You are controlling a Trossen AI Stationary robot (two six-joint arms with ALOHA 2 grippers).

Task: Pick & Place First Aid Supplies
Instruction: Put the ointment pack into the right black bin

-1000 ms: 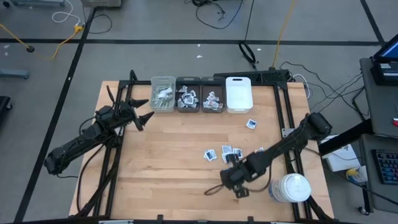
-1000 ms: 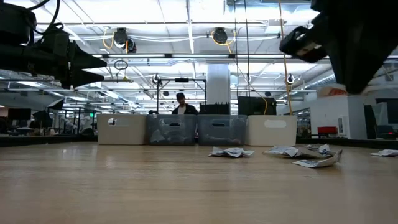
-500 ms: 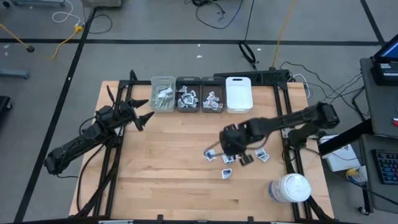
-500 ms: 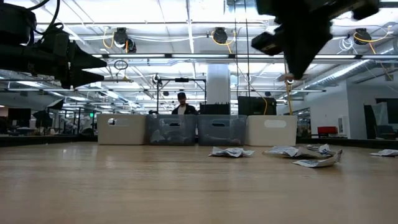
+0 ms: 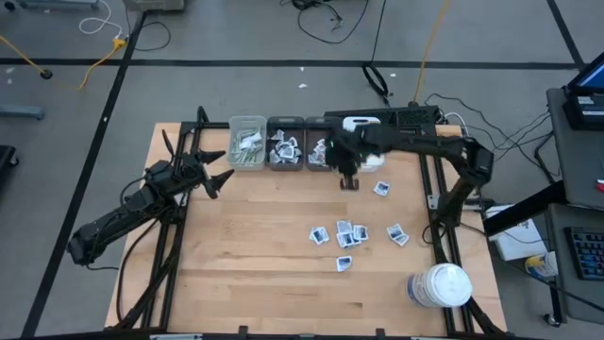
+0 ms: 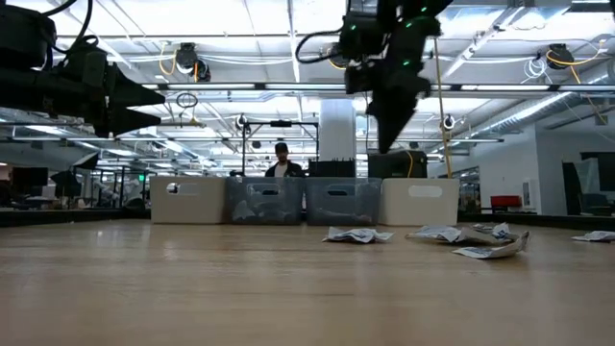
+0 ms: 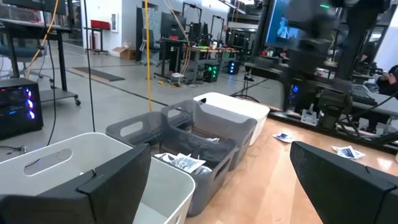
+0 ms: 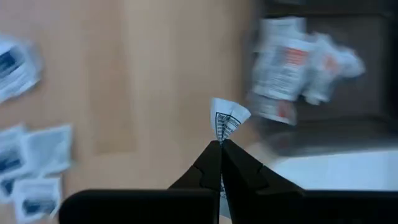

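**Sachet carried to the bins**

The left claw [image 5: 215, 177] waits spread wide at the bench's [image 5: 255, 246] left side. The right claw [image 5: 347, 179] pinches one sachet [image 8: 226, 119] just before the grey bin [image 5: 323, 156] (apparently mid-delivery); next it needs positioning over it, then release. Loose sachets [image 5: 344, 233] remain mid-bench. Print is unreadable.
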